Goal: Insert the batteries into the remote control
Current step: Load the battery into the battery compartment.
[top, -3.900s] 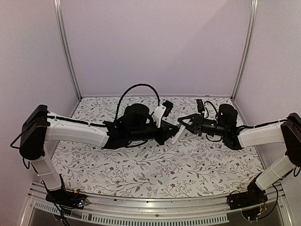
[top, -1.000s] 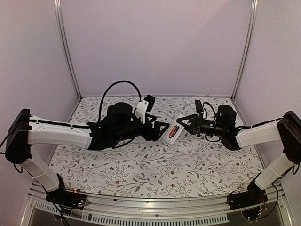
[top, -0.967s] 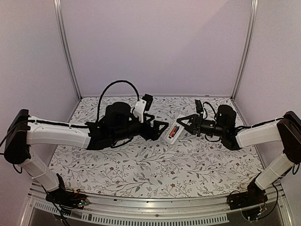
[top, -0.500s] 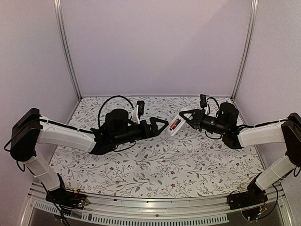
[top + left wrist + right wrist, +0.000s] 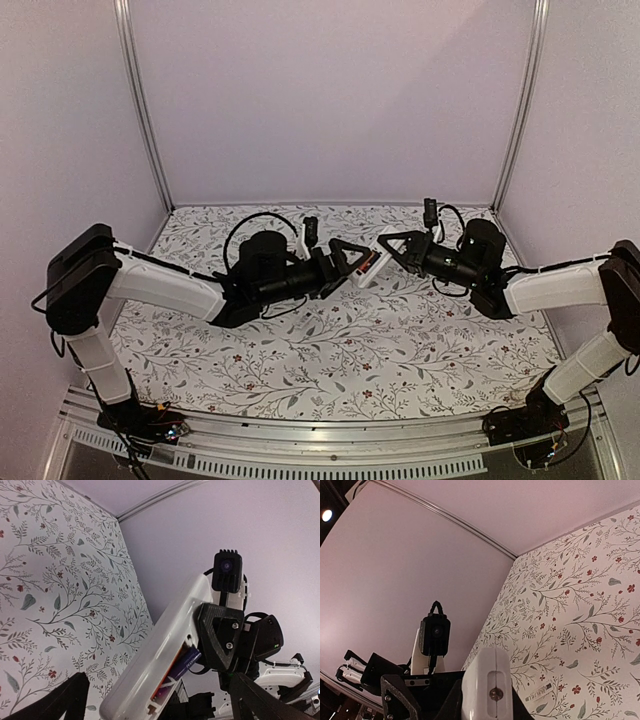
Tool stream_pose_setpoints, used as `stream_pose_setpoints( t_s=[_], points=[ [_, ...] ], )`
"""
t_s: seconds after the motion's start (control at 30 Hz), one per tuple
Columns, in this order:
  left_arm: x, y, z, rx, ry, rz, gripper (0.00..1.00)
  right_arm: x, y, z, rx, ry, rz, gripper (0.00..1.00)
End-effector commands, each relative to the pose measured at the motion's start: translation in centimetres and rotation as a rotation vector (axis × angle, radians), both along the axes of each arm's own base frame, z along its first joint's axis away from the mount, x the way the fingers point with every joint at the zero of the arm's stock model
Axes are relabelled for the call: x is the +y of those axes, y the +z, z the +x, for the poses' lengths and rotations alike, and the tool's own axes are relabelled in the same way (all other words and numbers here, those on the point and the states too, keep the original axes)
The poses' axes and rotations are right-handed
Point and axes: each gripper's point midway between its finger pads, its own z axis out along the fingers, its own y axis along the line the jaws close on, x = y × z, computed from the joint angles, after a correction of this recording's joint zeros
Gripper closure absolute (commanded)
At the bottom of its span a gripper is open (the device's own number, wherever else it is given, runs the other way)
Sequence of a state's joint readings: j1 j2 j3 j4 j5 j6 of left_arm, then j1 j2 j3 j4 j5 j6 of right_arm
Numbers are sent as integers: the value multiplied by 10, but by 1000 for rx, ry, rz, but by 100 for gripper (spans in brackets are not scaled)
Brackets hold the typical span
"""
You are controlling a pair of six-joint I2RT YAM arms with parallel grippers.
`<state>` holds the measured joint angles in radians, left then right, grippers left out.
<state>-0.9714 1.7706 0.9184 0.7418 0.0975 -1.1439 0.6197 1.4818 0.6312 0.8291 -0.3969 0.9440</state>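
Note:
My right gripper (image 5: 388,246) is shut on the remote control (image 5: 365,268), a slim white bar held tilted above the table's middle. In the left wrist view the remote control (image 5: 170,630) shows its open compartment, with a dark battery (image 5: 185,663) and an orange-red battery (image 5: 163,678) lying inside. My left gripper (image 5: 350,262) is open wide just left of the remote. Its fingers (image 5: 70,697) stand apart on either side of the remote's lower end, clear of it. The right wrist view shows the remote's end face (image 5: 487,687) between my right gripper's (image 5: 487,709) black fingers.
The floral table cover (image 5: 330,350) spreads below both arms, with lilac walls all round. A small pale strip with dark print (image 5: 540,691) lies on the cover near the remote. The left arm's wrist camera (image 5: 434,635) faces my right gripper at close range.
My left gripper has opened to its widest and closed in on the remote. My right gripper has lifted the remote a little up and back, still shut on it.

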Motion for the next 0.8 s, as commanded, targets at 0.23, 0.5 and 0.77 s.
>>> stream_pose_setpoints(
  t_s=[0.23,0.5,0.77],
  points=[
    [-17,10,0,5,-33,-47,0,9,17,-1,-84,-7,14,100],
    [-21,4,1,18,-39,-43,10,12,15,-3,-92,-4,1,100],
    [-21,3,4,31,-36,-53,18,15,14,-7,-115,1,-27,100]
  ],
)
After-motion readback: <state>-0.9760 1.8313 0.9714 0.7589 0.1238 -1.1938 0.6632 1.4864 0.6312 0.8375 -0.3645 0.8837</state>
